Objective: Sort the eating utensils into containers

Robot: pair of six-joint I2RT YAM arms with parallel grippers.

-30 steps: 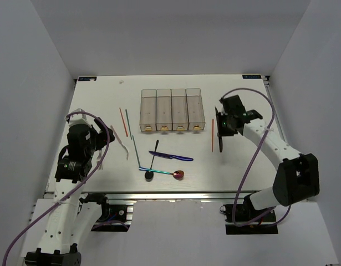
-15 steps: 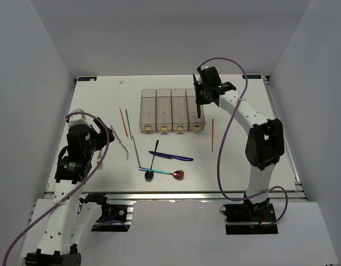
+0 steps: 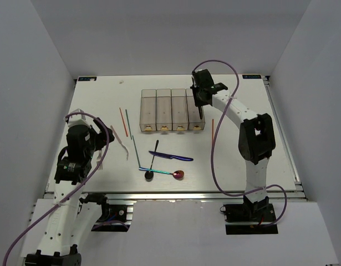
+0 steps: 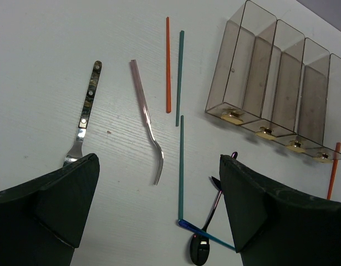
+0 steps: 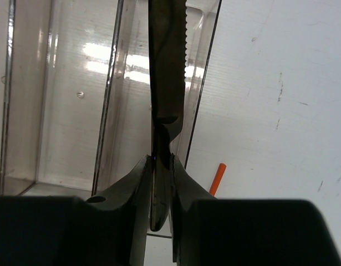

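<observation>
My right gripper (image 3: 199, 97) is shut on a black serrated knife (image 5: 167, 66), held over the rightmost of the four joined clear containers (image 3: 149, 111); that bin's floor (image 5: 131, 111) shows in the right wrist view. My left gripper (image 3: 96, 146) is open and empty above the left side of the table. Below it lie a mottled-handled fork (image 4: 87, 111), a pale fork (image 4: 147, 119), a red chopstick (image 4: 168, 64) and two green chopsticks (image 4: 180, 77). A blue knife (image 3: 170, 156), a black spoon (image 3: 152, 166) and an iridescent-red spoon (image 3: 173, 174) lie at the front centre.
Another red chopstick (image 3: 212, 134) lies right of the containers and also shows in the right wrist view (image 5: 217, 180). The containers (image 4: 281, 94) have yellow marks at their near ends. White walls enclose the table on three sides.
My right arm has swung from the right side of the table leftward and back to the rightmost container, carrying the black knife. The left arm has not moved.
</observation>
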